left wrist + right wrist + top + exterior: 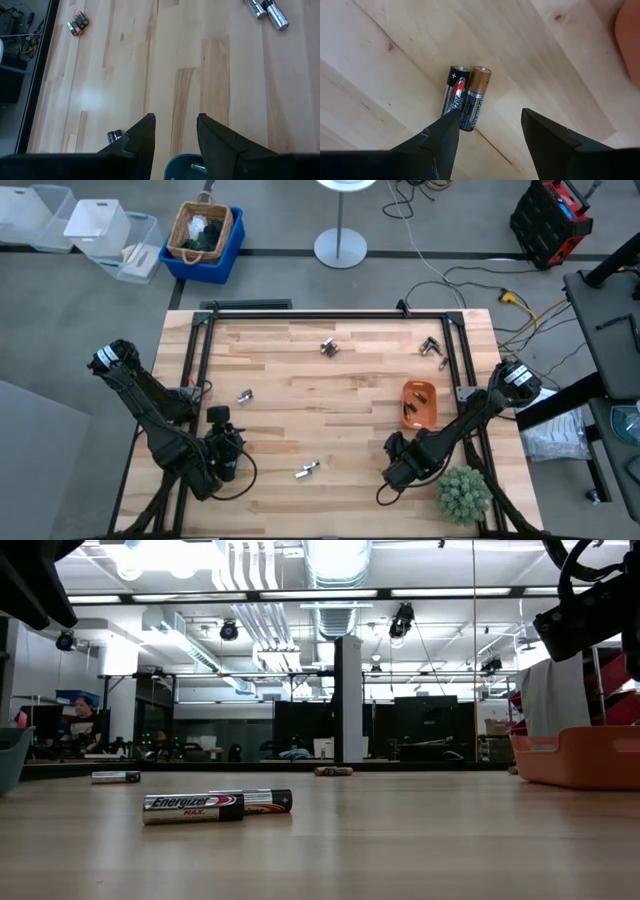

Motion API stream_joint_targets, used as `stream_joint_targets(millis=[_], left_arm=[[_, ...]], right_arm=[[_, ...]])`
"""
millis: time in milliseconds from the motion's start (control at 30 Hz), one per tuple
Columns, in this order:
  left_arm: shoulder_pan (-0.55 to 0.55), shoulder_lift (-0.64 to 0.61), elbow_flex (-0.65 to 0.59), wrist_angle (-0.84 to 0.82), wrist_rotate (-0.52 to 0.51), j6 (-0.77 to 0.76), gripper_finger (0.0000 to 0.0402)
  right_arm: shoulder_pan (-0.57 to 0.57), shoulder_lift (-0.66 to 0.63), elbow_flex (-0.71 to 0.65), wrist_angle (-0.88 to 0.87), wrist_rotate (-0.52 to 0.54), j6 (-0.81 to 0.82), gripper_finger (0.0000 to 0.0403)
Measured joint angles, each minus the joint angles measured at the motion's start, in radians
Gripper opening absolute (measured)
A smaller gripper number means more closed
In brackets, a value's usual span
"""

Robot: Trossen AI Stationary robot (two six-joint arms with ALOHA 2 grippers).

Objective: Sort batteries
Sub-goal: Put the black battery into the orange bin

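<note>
- On the pale, plank-jointed wooden table [340, 395], small cylindrical metal batteries lie in scattered groups: one pair near the front centre [306, 471], one at the left [245, 395], a small cluster at the far centre [328, 347], a pair at the far right [432, 346].
- The right gripper [396, 470] sits low at the front right, just beside the shallow orange plastic tray [419, 404], which already holds several dark batteries.
- Its jaws stand apart; the right wrist view shows them above two batteries lying side by side and touching: a black-and-red cell [454, 97] and a copper-topped black cell [474, 98].
- Step in hand, as judged: approach to a pick, with nothing gripped yet.
- The next move calls for separating the touching pair, or centring the jaws on one cell; smooth round casings would probably roll if nudged from one side.
- The left gripper [224, 452] waits at the front left, jaws apart and empty, above the rim of a teal container [186, 165].
- From table height, a printed silver-and-black battery [193, 807] lies flat, a second close behind it.
- A green, spiky artificial plant [464, 494] stands at the front right corner.
</note>
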Motion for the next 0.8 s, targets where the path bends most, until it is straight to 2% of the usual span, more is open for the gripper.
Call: stream_joint_targets(millis=[800], left_arm=[[0.0,0.0,0.0,0.005,0.0,0.0,0.0125]], right_arm=[[0.0,0.0,-0.007,0.008,0.023,0.008,0.0205]])
